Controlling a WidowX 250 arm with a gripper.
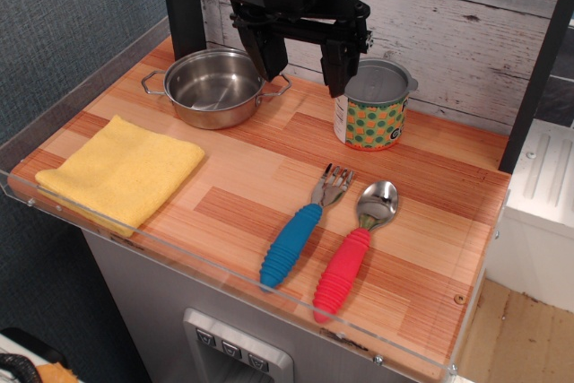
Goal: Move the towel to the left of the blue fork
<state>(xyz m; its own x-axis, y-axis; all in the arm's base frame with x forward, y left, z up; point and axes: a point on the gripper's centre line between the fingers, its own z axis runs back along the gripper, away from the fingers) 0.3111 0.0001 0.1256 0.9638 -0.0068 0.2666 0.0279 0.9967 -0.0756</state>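
The towel (121, 170) is a folded yellow cloth lying flat at the front left of the wooden table. The blue fork (300, 232) lies to its right near the front middle, ribbed blue handle toward the front edge, metal tines pointing back. My gripper (303, 67) hangs above the back middle of the table, between the steel pan and the can, with its two black fingers spread apart and nothing between them. It is well away from the towel and the fork.
A steel pan (215, 87) sits at the back left. A green can with orange dots (374, 105) stands at the back right. A red-handled spoon (354, 250) lies right of the fork. A clear acrylic rim (224, 266) edges the table front and left.
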